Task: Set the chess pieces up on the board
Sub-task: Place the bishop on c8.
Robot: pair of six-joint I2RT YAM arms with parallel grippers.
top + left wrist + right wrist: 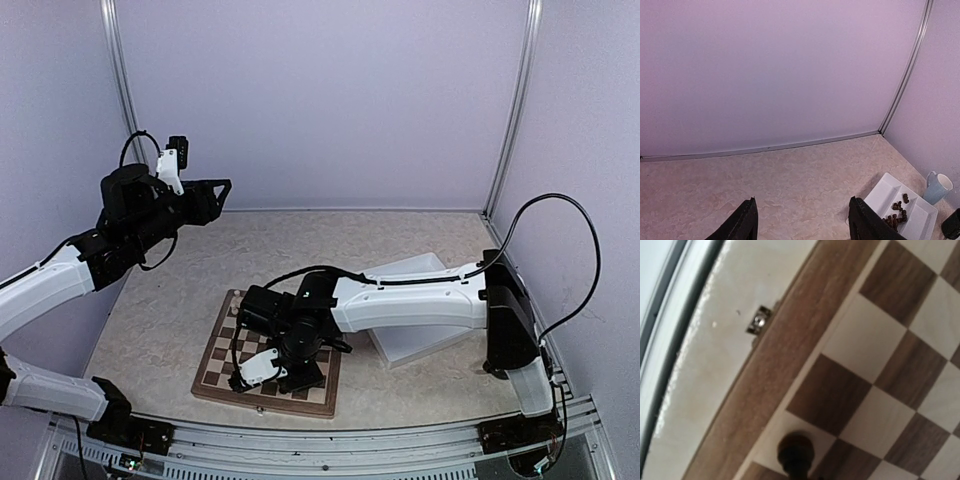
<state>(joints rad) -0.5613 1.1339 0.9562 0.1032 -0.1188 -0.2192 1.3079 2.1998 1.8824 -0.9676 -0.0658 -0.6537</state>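
A white compartmented tray (425,345) lies on the right side of the beige marbled table (300,240). A pale blue mug (938,187) stands just beside it, near the right wall. Lavender walls (320,100) and metal corner posts (510,110) enclose the space.

Pale marbled table (170,300); directly on it the board (215,362); a white tray (884,192); a pale blue cup (937,189)

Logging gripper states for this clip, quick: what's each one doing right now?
Left gripper: open, empty, raised off the table.
Right gripper: shut over the board; grip on the dark chess piece there cannot be told.
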